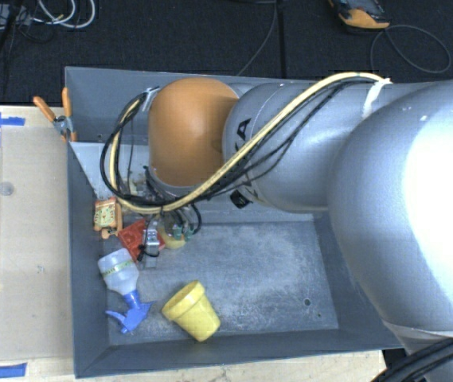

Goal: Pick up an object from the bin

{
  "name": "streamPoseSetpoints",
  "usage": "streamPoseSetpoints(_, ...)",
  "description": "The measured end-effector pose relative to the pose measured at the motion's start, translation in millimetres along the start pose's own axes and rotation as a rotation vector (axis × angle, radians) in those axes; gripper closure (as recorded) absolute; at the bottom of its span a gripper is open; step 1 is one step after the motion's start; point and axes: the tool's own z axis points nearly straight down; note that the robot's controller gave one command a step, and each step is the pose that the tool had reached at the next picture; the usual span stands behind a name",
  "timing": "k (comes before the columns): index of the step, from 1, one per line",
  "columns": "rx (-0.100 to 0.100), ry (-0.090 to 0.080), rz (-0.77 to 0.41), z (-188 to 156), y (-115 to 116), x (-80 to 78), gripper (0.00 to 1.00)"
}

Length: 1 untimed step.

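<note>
My gripper [151, 245] reaches down at the bin's left side, mostly hidden under the arm's orange dome. Its tip stands against a red angular thing [133, 236] lying on the bin floor. A small yellowish round piece [175, 239] lies just right of the tip. To the left, a small tan and red block [104, 215] rests against the bin's left wall. Just below the red thing lies a clear spray bottle [119, 272] with a blue trigger head [129, 317].
A yellow plastic cup [191, 311] lies on its side near the bin's front wall. The arm's big grey body covers the bin's right half and back. Bare bin floor shows in the middle and front right.
</note>
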Motion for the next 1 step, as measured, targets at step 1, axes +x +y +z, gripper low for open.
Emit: streamPoseSetpoints(1,-0.001,-0.006,0.004,-4.9,-1.0,-1.8,0.00)
